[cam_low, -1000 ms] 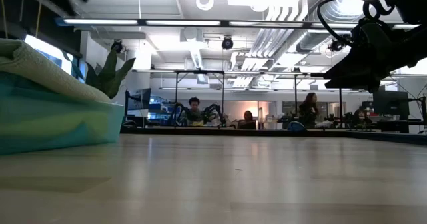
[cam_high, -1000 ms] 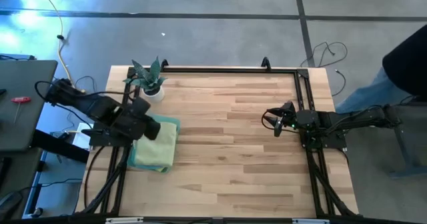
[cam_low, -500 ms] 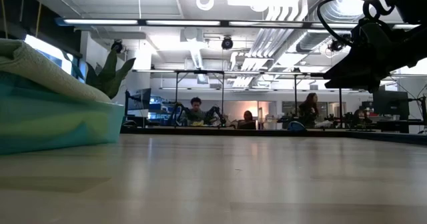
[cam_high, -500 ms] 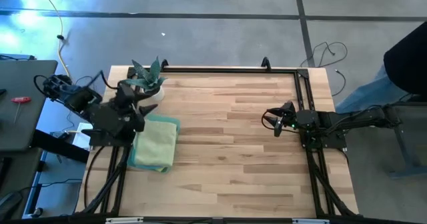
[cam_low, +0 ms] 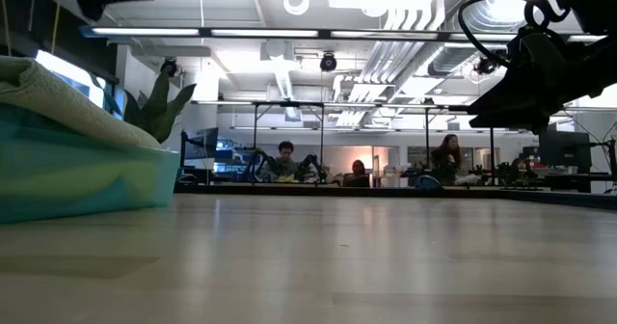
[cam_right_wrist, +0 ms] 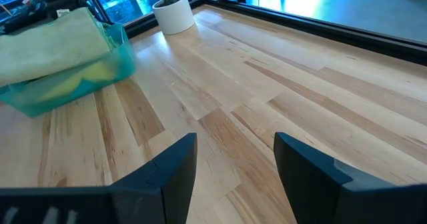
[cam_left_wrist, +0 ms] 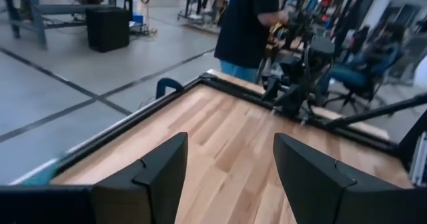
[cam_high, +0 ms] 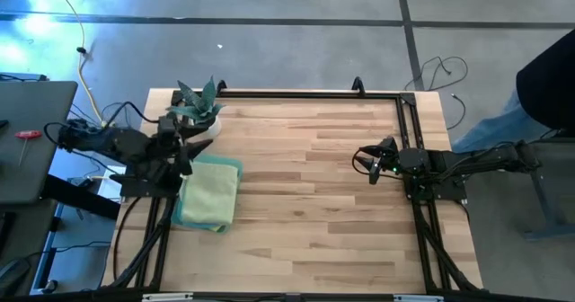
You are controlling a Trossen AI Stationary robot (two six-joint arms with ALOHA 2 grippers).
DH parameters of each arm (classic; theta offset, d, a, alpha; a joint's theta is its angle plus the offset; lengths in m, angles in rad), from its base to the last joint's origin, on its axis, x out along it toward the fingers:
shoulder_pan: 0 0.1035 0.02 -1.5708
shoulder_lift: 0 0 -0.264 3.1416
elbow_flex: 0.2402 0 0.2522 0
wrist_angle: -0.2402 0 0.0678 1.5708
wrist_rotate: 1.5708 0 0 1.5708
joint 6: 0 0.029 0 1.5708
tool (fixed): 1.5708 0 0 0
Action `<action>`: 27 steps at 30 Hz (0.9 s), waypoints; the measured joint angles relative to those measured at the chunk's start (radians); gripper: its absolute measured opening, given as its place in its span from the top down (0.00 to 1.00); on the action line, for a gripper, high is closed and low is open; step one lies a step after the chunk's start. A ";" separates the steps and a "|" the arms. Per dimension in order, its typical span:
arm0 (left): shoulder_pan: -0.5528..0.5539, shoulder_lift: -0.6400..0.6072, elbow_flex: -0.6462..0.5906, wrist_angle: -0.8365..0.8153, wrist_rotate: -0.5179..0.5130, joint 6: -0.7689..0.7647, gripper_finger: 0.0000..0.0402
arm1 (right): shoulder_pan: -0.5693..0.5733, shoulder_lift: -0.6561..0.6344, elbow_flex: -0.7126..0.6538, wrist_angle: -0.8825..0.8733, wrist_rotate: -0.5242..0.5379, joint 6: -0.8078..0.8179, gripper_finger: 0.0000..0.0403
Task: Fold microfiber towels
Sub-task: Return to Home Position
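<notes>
While towels (cam_high: 211, 191) fill bin (cam_right_wrist: 124, 59), end effectors (cam_left_wrist: 230, 143) (cam_right_wrist: 235, 143) spread.

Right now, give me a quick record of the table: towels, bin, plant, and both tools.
towels: folded, stacked in the bin, pale green one on top, yellow showing beneath
bin: teal, at the table's left edge
plant: white pot, by the bin's far end
left tool: open, empty, raised beside the bin
right tool: open, empty, above the table's right side
</notes>
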 joint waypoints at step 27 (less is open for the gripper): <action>0.554 -0.158 -0.589 0.794 0.619 0.044 0.47 | 0.000 0.000 0.000 0.000 0.000 0.000 0.52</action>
